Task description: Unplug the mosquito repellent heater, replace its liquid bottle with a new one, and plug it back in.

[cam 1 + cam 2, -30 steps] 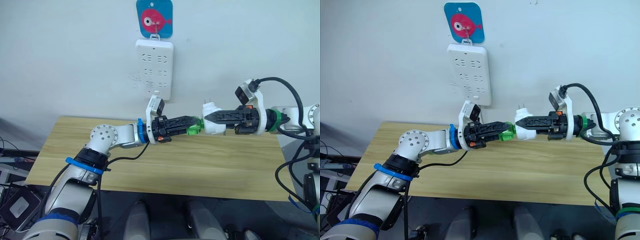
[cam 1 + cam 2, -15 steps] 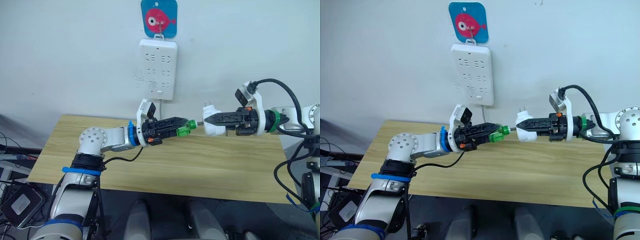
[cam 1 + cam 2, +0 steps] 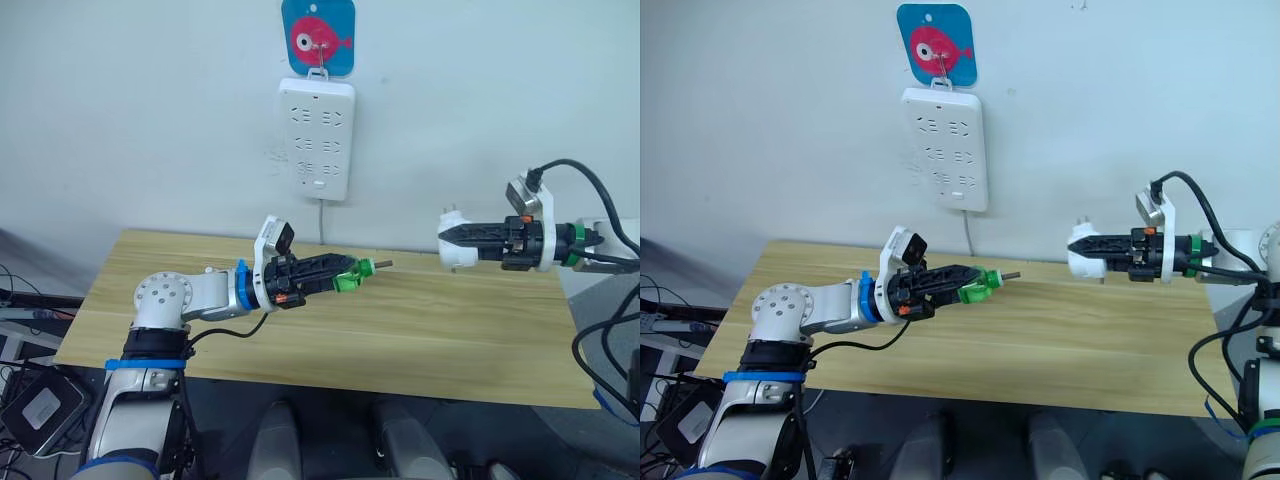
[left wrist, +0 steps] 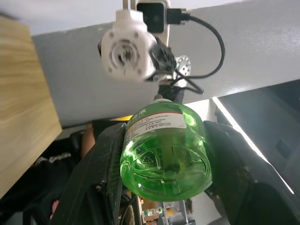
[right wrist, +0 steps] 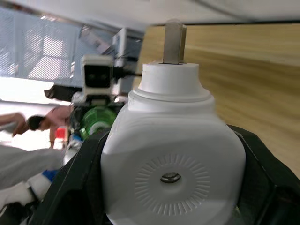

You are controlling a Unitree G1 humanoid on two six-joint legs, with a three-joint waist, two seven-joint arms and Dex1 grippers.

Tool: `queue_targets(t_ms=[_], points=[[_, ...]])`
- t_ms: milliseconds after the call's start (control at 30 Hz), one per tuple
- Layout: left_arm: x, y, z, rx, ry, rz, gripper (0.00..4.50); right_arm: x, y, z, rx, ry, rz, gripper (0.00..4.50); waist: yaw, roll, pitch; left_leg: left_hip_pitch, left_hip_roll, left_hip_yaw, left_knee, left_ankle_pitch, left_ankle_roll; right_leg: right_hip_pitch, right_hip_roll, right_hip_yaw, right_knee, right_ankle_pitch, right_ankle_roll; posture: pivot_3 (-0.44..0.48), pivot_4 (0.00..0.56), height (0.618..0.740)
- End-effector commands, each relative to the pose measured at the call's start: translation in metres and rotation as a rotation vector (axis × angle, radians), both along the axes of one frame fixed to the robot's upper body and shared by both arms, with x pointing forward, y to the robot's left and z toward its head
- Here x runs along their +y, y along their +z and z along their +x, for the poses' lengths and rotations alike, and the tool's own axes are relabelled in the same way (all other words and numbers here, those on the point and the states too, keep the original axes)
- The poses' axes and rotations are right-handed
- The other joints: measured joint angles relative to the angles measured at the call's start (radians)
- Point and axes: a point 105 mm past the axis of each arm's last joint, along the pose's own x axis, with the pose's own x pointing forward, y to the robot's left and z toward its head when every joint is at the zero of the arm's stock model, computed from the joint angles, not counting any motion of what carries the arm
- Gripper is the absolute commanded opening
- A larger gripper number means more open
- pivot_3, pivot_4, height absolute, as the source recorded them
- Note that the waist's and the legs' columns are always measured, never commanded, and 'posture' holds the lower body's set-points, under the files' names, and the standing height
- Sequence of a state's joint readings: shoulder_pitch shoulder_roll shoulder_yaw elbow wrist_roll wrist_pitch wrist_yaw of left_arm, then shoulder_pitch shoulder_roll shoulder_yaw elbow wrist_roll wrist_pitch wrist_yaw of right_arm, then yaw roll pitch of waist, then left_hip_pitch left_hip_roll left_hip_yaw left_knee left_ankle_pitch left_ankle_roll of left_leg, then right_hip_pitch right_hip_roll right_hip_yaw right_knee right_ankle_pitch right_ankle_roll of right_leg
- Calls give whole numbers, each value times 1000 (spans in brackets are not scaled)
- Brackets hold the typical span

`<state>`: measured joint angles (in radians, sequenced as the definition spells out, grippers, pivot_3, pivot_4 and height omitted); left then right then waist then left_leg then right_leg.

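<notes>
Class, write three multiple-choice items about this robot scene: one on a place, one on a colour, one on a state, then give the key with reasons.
1. Where is the power strip?
A. on the table
B. on the wall
C. on the floor

2. What colour is the bottle in the left gripper?
A. green
B. red
C. blue

3. What is the state of the heater?
A. plugged into the strip
B. lying on the table
C. held in the air by the right gripper

Key: 1 B, it hangs under the fish sign. 2 A, translucent green shows between the fingers. 3 C, the fingers clamp it above the table, apart from the bottle.
</notes>
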<state>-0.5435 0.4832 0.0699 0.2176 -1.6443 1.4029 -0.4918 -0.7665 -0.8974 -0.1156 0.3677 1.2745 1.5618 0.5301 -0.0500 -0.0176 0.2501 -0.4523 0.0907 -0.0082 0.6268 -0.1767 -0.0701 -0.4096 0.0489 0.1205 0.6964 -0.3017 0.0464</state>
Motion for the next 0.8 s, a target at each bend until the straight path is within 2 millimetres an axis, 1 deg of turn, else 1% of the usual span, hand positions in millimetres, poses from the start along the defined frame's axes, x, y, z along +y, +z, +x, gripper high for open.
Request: queue_targets(t_ms=[33, 67, 133, 233, 300, 367, 467, 600, 800], points=[[3, 7, -8, -47, -12, -14, 2229, -17, -30, 0, -21, -47, -228, 3026, 0, 0, 0, 0, 0, 0, 0, 0, 0, 0, 0, 0, 0, 0, 0, -38, 270, 740], [3, 6, -10, -46, -10, -16, 2229, -30, -53, 1, -13, -89, -377, 3026, 1, 0, 0, 0, 0, 0, 0, 0, 0, 0, 0, 0, 0, 0, 0, -36, 270, 740], [3, 5, -13, -49, -10, -19, 2229, -57, -86, 2, -40, -142, -626, 3026, 3, 0, 0, 0, 0, 0, 0, 0, 0, 0, 0, 0, 0, 0, 0, -29, 270, 740], [1, 7, -16, -63, -10, -26, 2229, -80, -106, 2, -69, -186, -776, 3026, 3, 2, 3, 0, -2, 2, 0, 0, 0, -1, -2, 2, 0, 0, 1, -19, 270, 740], [1, 7, -17, -68, -9, -30, 2229, -91, -116, 0, -58, -223, -832, 3026, -1, 3, 5, 0, -4, 2, 0, 0, 0, -1, -3, 4, 1, -1, 1, -15, 268, 740], [1, 6, -19, -68, -8, -25, 2229, -98, -128, -5, -40, -241, -869, 3026, -4, 2, 5, 1, -5, 2, 1, 0, 0, -1, -3, 5, 1, -1, 2, -18, 268, 740], [0, 2, -20, -79, 5, 1, 2229, -100, -137, -7, -19, -258, -875, 3026, -4, 2, 6, 1, -5, 2, 1, 0, 0, 0, -3, 5, 1, -1, 2, -14, 267, 740], [-1, 4, -22, -95, -4, -8, 2229, -103, -142, -5, 4, -289, -873, 3026, -3, 2, 6, 1, -6, 1, 1, 0, 0, 0, -4, 5, 1, -1, 2, -15, 269, 740], [-1, 3, -23, -99, -3, 7, 2229, -105, -152, -7, 61, -328, -858, 3026, 0, 1, 7, 1, -9, 2, 1, 0, 0, 0, -7, 5, 1, -2, 4, -5, 267, 740]])
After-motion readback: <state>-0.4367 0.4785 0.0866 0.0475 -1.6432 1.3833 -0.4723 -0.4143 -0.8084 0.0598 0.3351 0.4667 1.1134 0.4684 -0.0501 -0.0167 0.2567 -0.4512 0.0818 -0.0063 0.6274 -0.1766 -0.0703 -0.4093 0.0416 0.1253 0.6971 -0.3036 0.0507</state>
